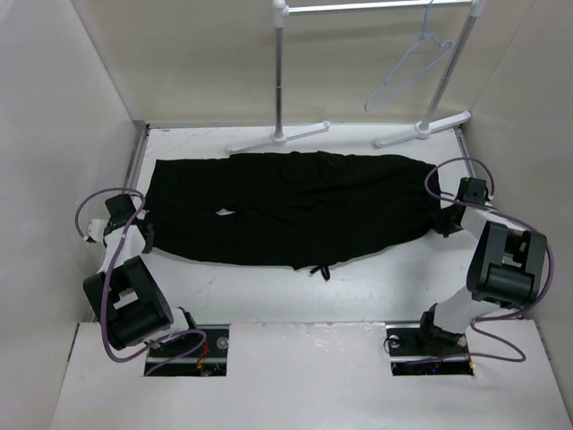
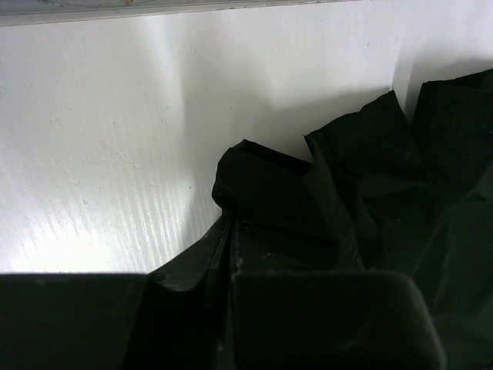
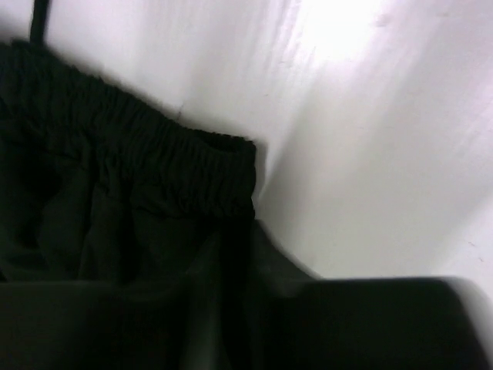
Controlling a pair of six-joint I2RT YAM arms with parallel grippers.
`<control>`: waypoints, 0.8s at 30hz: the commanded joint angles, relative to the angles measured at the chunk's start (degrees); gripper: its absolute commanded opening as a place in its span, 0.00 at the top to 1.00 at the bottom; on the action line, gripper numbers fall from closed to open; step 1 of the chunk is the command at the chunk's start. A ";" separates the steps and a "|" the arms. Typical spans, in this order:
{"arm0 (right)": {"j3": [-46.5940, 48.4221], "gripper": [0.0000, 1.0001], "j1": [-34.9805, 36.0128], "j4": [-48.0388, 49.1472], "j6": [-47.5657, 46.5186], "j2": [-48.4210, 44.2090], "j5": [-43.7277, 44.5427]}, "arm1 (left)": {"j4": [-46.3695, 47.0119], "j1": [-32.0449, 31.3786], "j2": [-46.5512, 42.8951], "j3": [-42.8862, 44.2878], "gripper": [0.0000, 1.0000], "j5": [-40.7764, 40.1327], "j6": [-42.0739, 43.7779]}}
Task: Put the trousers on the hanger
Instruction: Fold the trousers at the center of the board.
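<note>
**A:** Start at the left fingers. What have they got?

**B:** They're nearly closed, with a bunched fold of the trousers pinched between them. That's the left end of the cloth, right down on the table.

**A:** And the right fingers?

**B:** Harder to say. One blurred finger shows in the wrist view, and the other melts into black cloth. Fabric runs down towards them, but whether they're apart or clamped on it, I can't tell.

**A:** Which end is that?

**B:** The waistband. You can see the gathered elastic, its corner just above that finger. From above, that arm sits at the right end of the trousers.

**A:** So how do the trousers lie?

**B:** Flat, spread left to right across the middle of the table, a bit rumpled. A drawstring pokes out at the near edge, and there's one arm at each end.

**A:** The hanger?

**B:** Up at the back right, hooked on the rail. It hangs tilted between the two white poles, nearer the right one. It's thin pale wire, well apart from the trousers.
</note>
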 commanded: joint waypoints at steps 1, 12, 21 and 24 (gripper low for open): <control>2.35 0.84 1.64 1.53 1.91 2.37 -0.08 | -0.21 -0.13 -1.18 1.35 1.00 -0.68 -1.21; -4.86 0.99 0.51 -9.36 -2.48 -24.50 9.32 | -18.12 0.65 -14.18 10.48 1.00 -7.36 1.60; -6.70 1.00 2.08 -20.36 -4.05 -40.68 15.46 | -32.29 -4.69 -15.60 26.39 1.00 -23.60 8.63; -8.11 0.99 3.66 -18.35 -4.85 -40.26 16.36 | -28.62 -7.51 -12.27 29.82 1.00 -26.00 11.79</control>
